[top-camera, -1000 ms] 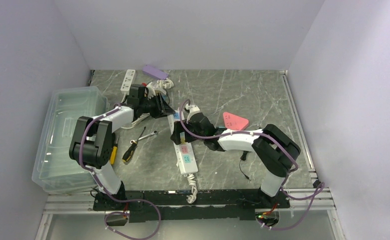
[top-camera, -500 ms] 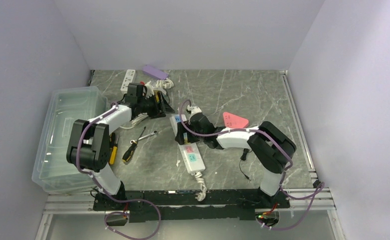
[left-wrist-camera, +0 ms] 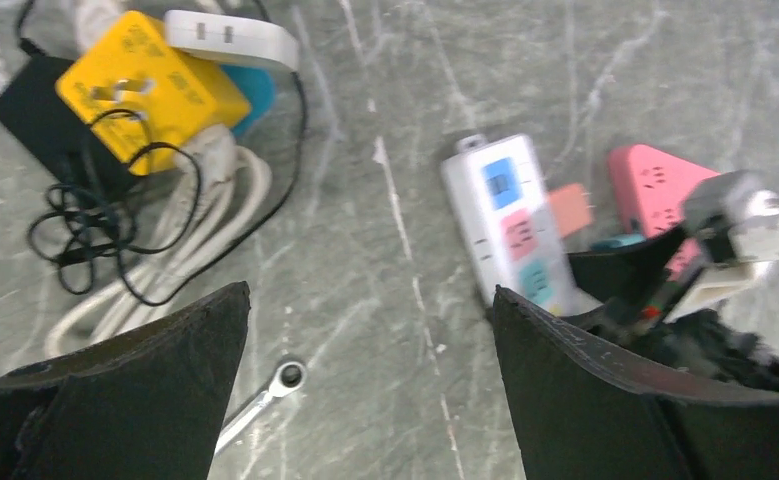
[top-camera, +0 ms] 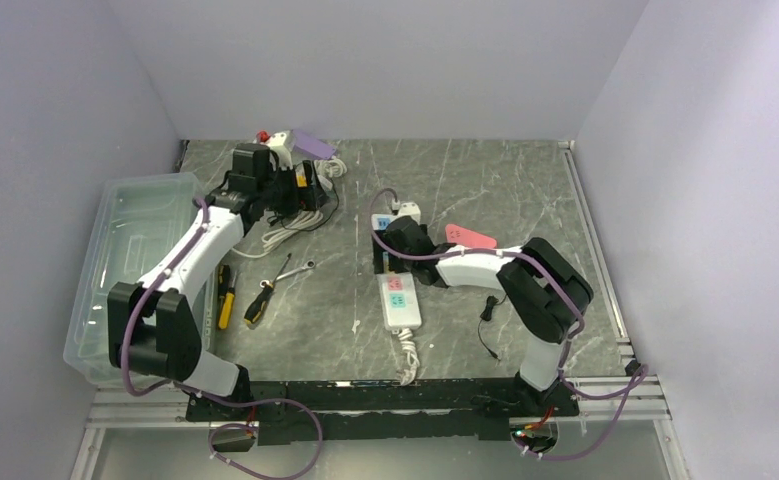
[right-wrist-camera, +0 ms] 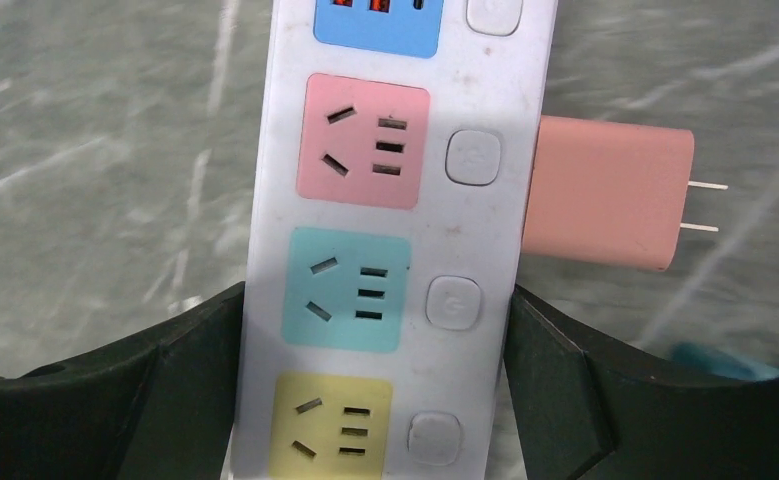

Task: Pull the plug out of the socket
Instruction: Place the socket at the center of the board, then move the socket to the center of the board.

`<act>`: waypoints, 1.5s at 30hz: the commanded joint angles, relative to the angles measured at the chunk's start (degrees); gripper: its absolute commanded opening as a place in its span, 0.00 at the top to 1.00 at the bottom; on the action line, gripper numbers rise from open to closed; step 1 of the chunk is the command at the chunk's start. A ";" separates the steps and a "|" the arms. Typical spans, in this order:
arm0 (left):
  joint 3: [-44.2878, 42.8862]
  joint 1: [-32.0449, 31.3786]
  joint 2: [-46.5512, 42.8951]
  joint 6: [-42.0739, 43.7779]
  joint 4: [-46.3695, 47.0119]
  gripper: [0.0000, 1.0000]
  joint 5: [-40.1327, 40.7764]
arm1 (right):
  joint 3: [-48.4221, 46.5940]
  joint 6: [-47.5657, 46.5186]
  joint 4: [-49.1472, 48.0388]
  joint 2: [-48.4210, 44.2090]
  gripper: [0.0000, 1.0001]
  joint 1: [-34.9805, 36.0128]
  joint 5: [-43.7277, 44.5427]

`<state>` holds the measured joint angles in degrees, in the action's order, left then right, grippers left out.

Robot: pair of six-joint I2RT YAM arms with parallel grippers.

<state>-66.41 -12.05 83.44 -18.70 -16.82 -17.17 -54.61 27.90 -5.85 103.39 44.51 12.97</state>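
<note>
The socket is a white power strip [right-wrist-camera: 395, 230] with pink, teal and yellow outlets, lying mid-table [top-camera: 399, 295]. My right gripper [right-wrist-camera: 375, 330] is shut on it, one finger pressed against each long side. The plug [right-wrist-camera: 605, 195], a pink block, lies flat on the table beside the strip with its two prongs bare and pointing away. In the left wrist view the plug [left-wrist-camera: 570, 208] rests against the strip [left-wrist-camera: 510, 225]. My left gripper [left-wrist-camera: 370, 292] hangs open over the piled cables, well left of the strip, with nothing between its fingers. From above it sits at the back left [top-camera: 305, 190].
A clear plastic bin [top-camera: 135, 270] stands at the left edge. Screwdrivers [top-camera: 258, 300] and a wrench [top-camera: 295, 268] lie beside it. A yellow adapter [left-wrist-camera: 150, 90], black charger and coiled cables are piled at the back left. A pink triangular socket [top-camera: 470, 236] lies right of the strip.
My left gripper has opened wide and drawn back to the far left, away from the strip. The right gripper has swung the strip to the right and straightened it.
</note>
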 commanded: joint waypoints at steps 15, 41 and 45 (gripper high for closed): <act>-15.00 10.14 19.97 12.44 -23.42 0.05 5.74 | 10.23 -4.05 -1.57 -13.29 0.00 -9.47 -0.61; -19.16 4.08 30.22 17.23 -30.00 0.60 11.13 | 19.19 -5.58 -12.35 -23.32 0.00 -9.53 -2.72; -18.63 0.24 29.43 17.99 -28.95 0.83 9.53 | 19.70 -5.49 -12.76 -24.12 0.00 -9.53 -1.81</act>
<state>-83.94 -8.14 113.54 -2.00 -45.63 -6.70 -35.59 23.03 -15.11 81.84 35.07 9.96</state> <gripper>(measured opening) 0.288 0.993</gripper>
